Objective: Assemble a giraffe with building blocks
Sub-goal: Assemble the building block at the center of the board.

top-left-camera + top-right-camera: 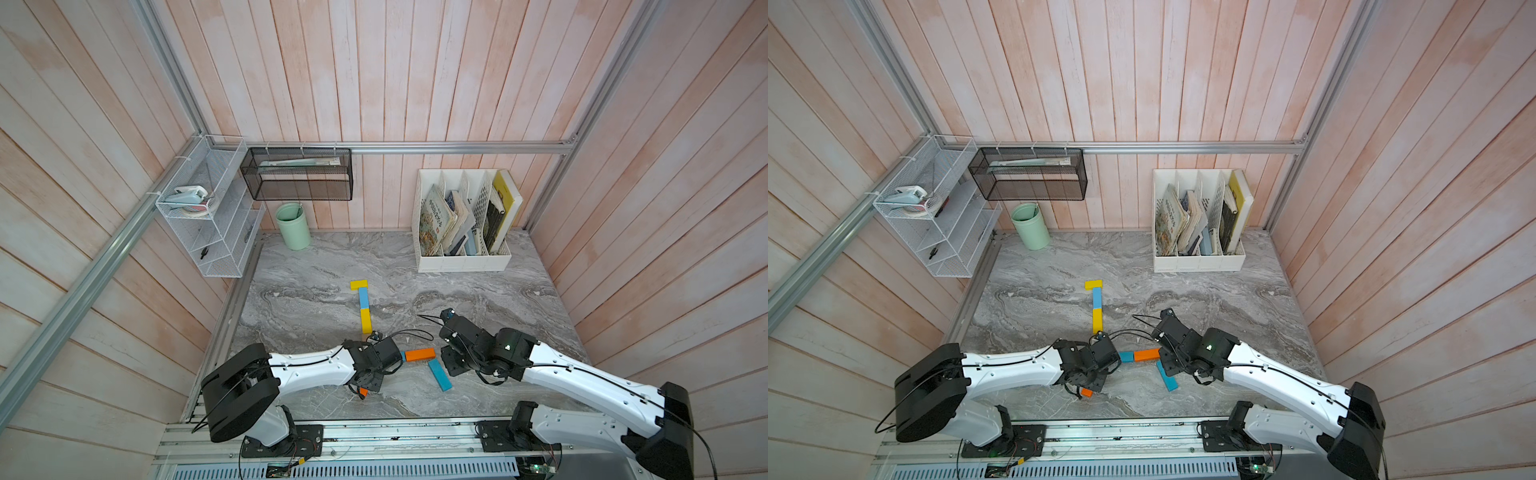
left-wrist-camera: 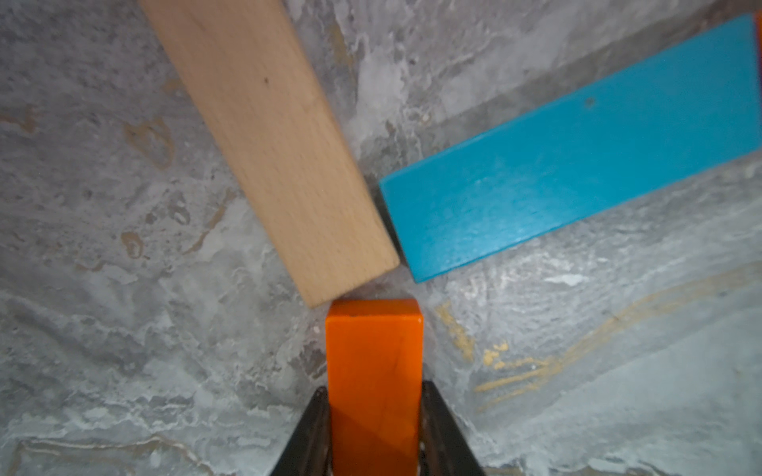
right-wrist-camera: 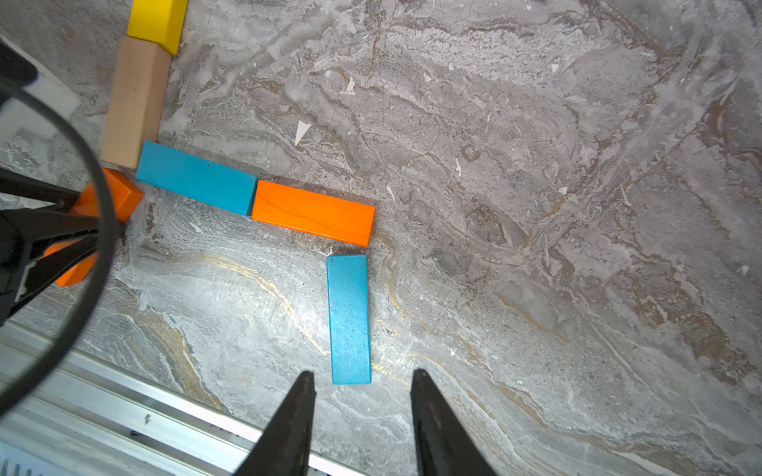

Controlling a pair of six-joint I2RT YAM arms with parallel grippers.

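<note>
The giraffe lies flat on the marble table. A yellow head (image 1: 358,284), a blue block (image 1: 363,298) and a yellow block (image 1: 366,321) form the neck, joined by a tan block (image 3: 134,103). A blue block (image 3: 196,183) and an orange block (image 3: 313,212) make the back. A blue leg block (image 3: 349,319) hangs off the orange end. My left gripper (image 2: 374,389) is shut on a second orange block (image 2: 374,350), whose tip sits where the tan block (image 2: 268,136) and the blue back block (image 2: 577,148) meet. My right gripper (image 3: 363,373) is open, hovering above the blue leg's near end and nothing held.
A green cup (image 1: 293,226) and a white file holder of books (image 1: 463,224) stand at the back. A white wire rack (image 1: 208,216) and a black mesh basket (image 1: 297,174) hang on the walls. An aluminium rail (image 3: 123,412) runs along the table's front edge.
</note>
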